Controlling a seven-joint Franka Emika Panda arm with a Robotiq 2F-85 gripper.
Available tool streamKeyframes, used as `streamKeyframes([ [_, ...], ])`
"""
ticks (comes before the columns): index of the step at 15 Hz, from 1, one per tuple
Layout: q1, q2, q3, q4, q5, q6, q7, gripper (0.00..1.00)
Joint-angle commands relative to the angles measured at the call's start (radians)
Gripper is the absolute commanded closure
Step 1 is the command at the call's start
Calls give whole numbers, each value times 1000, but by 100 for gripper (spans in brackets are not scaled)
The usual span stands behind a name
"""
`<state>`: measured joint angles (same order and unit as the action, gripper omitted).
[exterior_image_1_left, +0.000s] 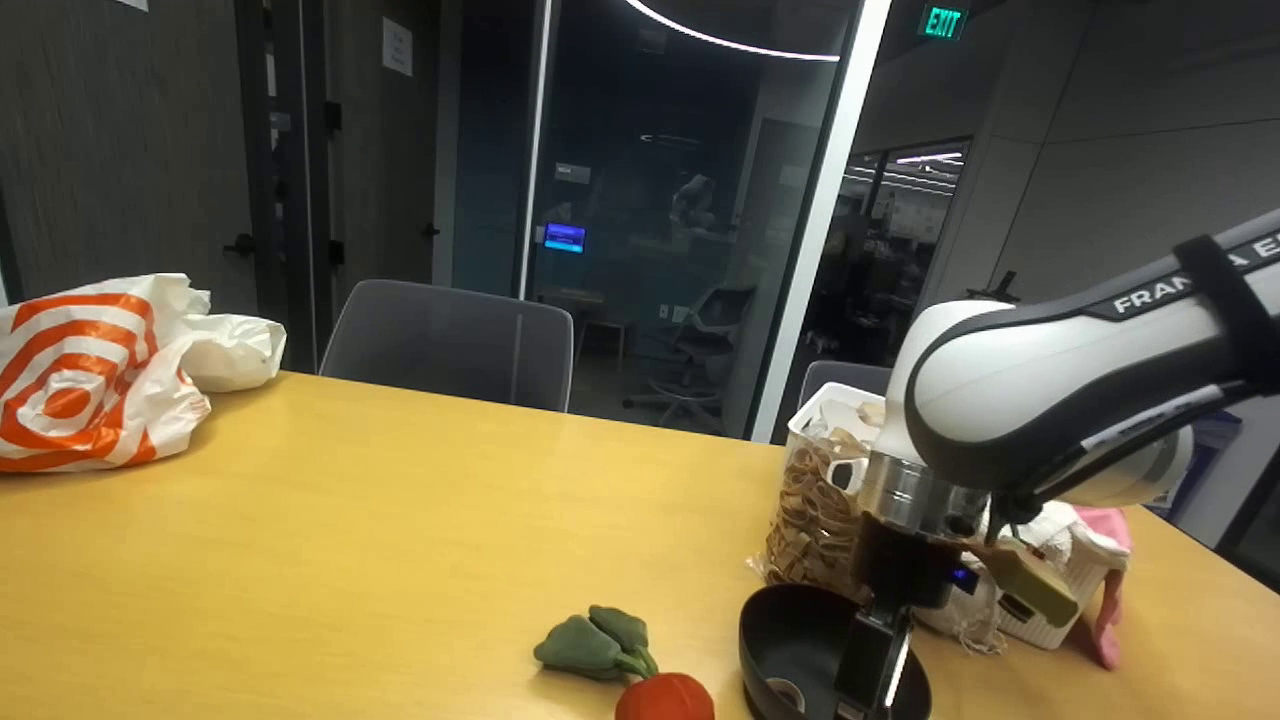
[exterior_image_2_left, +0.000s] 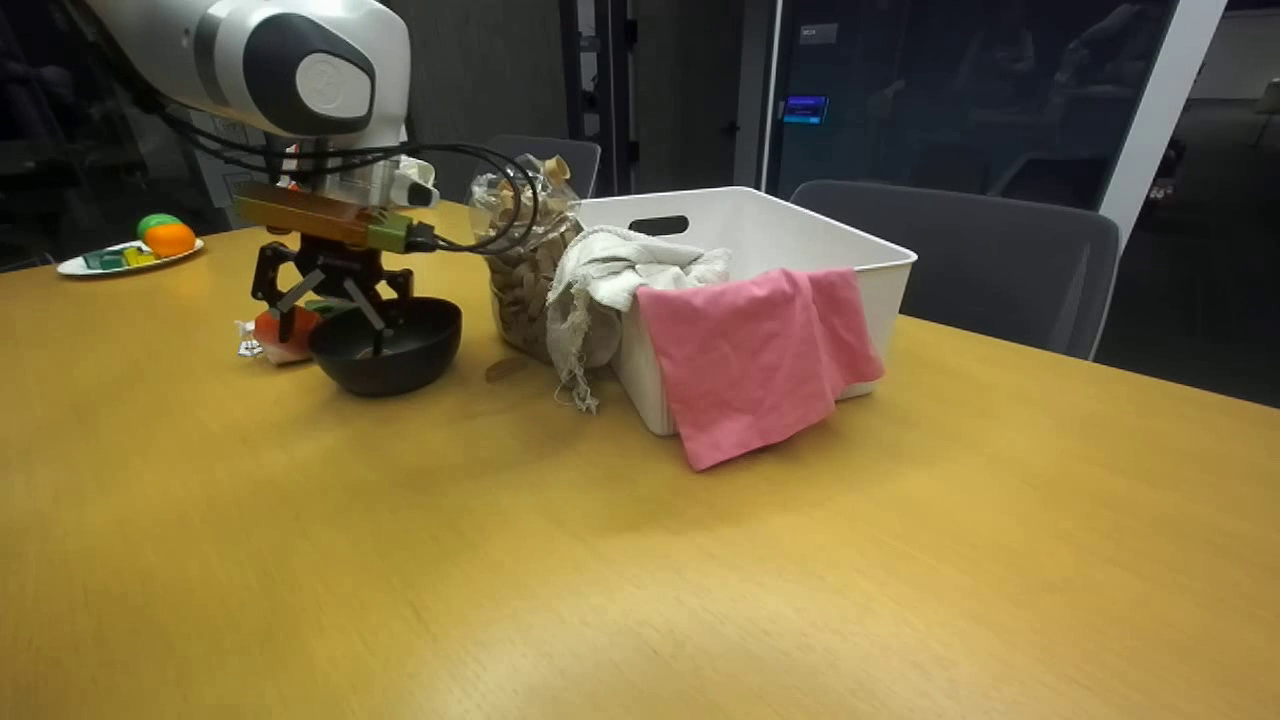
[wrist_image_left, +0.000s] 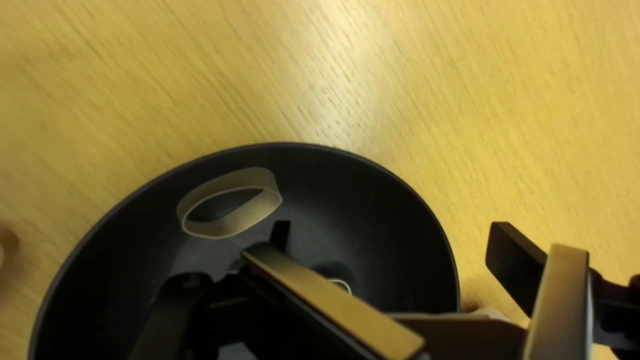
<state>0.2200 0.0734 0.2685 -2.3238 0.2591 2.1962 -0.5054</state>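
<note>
Gripper (exterior_image_2_left: 333, 340) ×1, released: fingers stood well apart, 1 over the inside of the black bowl (wrist_image_left: 380, 220), 1 outside its rim. At btm of wrist view a blurred brown strip (wrist_image_left: 460, 335) showed b/w them; couldn't ID it. Bowl ×1, upright on the counter (exterior_image_2_left: 640, 600); in it 1 tan ring (wrist_image_left: 245, 215) plus a pale curved edge (wrist_image_left: 345, 283), partly behind a finger; couldn't tell if a 2nd ring.

Near the bowl: 1 red round item (exterior_image_1_left: 665, 698), w/ 2 green pepper-like items (exterior_image_1_left: 578, 645) right by it. 1 flat brown pc (exterior_image_2_left: 505, 368) lay b/w bowl & 1 clear bag (exterior_image_2_left: 520, 290) of brown rings, too many to count. Next to bag, 1 white bin (exterior_image_2_left: 800, 230) w/ 1 white fringed cloth (exterior_image_2_left: 600, 280) & 1 pink cloth (exterior_image_2_left: 760, 360) over its edge. Arm (exterior_image_1_left: 1030, 390) & gripper hid parts of bag & bin in an exterior view.

Farther off: 1 white plate (exterior_image_2_left: 72, 268) w/ food-like items; 1 white shopping bag (exterior_image_1_left: 85, 385) w/ orange circles.

Counter: yellow wood grain, some glare. Room dim, glass wall (exterior_image_1_left: 680, 300), 2 grey chairs (exterior_image_1_left: 450, 340) at counter's far side, green EXIT sign (exterior_image_1_left: 942, 22).
</note>
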Motion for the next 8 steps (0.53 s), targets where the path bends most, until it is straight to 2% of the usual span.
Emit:
streamKeyframes([
  [1, 11, -55, 5, -41, -2, 58, 19, 0],
  [3, 5, -65, -2, -26, 26, 13, 12, 0],
  [8, -8, -68, -27, -2, 180, -73, 20, 0],
])
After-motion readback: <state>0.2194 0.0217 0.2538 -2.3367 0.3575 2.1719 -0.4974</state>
